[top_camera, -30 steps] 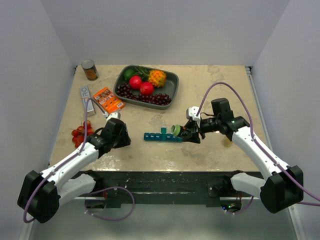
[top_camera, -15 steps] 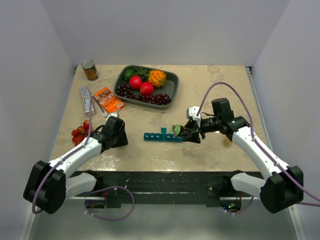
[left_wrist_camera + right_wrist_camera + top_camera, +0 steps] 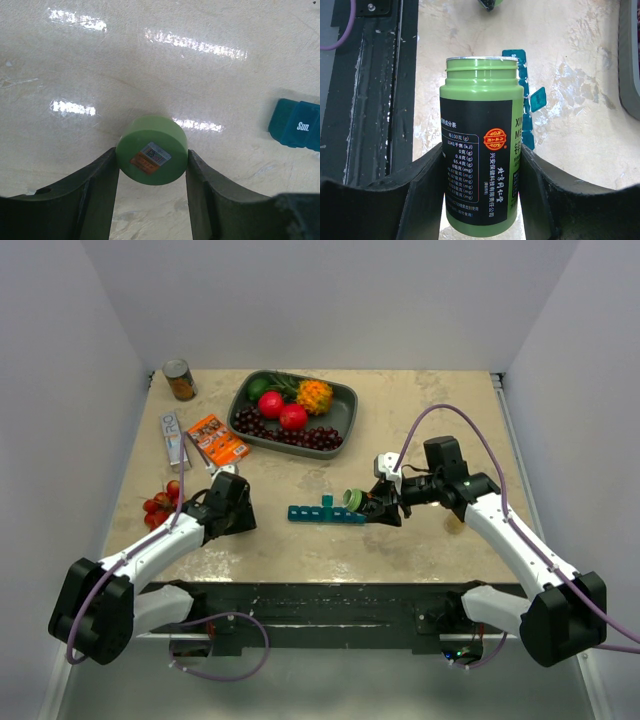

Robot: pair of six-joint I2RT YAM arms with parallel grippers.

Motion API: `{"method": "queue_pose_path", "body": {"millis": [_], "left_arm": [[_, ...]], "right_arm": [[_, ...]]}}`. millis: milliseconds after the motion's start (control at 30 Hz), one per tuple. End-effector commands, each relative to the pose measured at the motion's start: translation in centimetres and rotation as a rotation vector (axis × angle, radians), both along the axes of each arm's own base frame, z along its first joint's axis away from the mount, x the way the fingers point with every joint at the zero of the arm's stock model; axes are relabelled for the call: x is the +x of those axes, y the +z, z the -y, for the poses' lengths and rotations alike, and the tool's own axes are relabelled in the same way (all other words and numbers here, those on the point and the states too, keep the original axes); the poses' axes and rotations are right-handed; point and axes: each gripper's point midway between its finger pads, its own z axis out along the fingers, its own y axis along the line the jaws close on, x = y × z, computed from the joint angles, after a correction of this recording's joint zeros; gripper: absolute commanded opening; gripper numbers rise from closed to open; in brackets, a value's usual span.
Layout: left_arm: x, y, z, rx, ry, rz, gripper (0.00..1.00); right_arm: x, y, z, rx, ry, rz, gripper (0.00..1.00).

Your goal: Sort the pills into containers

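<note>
My left gripper [image 3: 152, 161] is shut on a round green cap [image 3: 152, 150], held just above the tabletop; in the top view it [image 3: 232, 512] sits left of the containers. The containers are a teal-blue pill-organizer strip [image 3: 325, 513], whose end marked "Sun." [image 3: 296, 125] shows at the right of the left wrist view. My right gripper [image 3: 481, 165] is shut on an uncapped green bottle with a black label [image 3: 480, 145]. The bottle lies sideways with its mouth [image 3: 352, 500] over the strip's right end, and one small lid [image 3: 538, 99] stands open at the strip's middle. No pills show.
At the back stands a dark grey tray [image 3: 345, 400] of fruit. A small can [image 3: 180, 380], a white box [image 3: 173, 435] and an orange packet [image 3: 217, 438] lie at the back left. Red fruits [image 3: 160, 505] sit by the left arm. The black table edge [image 3: 320, 600] runs in front.
The left arm has come down a little, still holding the cap. The right arm and the bottle have not moved.
</note>
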Motion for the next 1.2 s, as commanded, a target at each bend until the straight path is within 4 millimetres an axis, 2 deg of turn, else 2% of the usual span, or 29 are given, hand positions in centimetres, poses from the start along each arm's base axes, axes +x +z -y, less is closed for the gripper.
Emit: {"method": "queue_pose_path", "body": {"millis": [0,100,233,400,500,700,767,967,1000,1167], "left_arm": [[1.0,0.7,-0.2,0.005,0.010,0.042,0.47],[1.0,0.7,-0.3,0.008,0.012,0.036,0.48],[1.0,0.9,-0.3,0.004,0.016,0.039,0.63],[1.0,1.6,-0.2,-0.007,0.018,0.052,0.77],[1.1,2.3,0.0,-0.018,0.015,0.063,0.82],[1.1,3.9,0.3,-0.039,-0.001,0.085,0.84],[1.2,4.9,0.6,-0.050,-0.032,0.103,0.84],[0.9,7.9,3.2,-0.125,-0.258,0.183,0.85],[0.5,8.4,4.1,-0.170,-0.305,0.190,0.85],[0.3,12.0,6.3,-0.275,-0.430,0.323,0.88]], "right_arm": [[-0.2,1.5,-0.3,0.045,0.023,0.055,0.00],[-0.2,1.6,-0.2,0.045,0.021,0.055,0.00],[-0.2,1.5,-0.2,0.046,0.020,0.052,0.00],[-0.1,1.7,-0.2,0.048,0.021,0.054,0.00],[-0.2,1.8,-0.3,0.049,0.023,0.057,0.00],[-0.1,2.0,-0.2,0.052,0.019,0.055,0.00],[-0.1,2.2,-0.2,0.057,0.019,0.056,0.00],[-0.1,3.1,-0.4,0.081,0.021,0.045,0.00],[-0.1,3.3,-0.4,0.086,0.018,0.042,0.00],[-0.1,4.0,-0.4,0.103,0.014,0.043,0.00]]}}
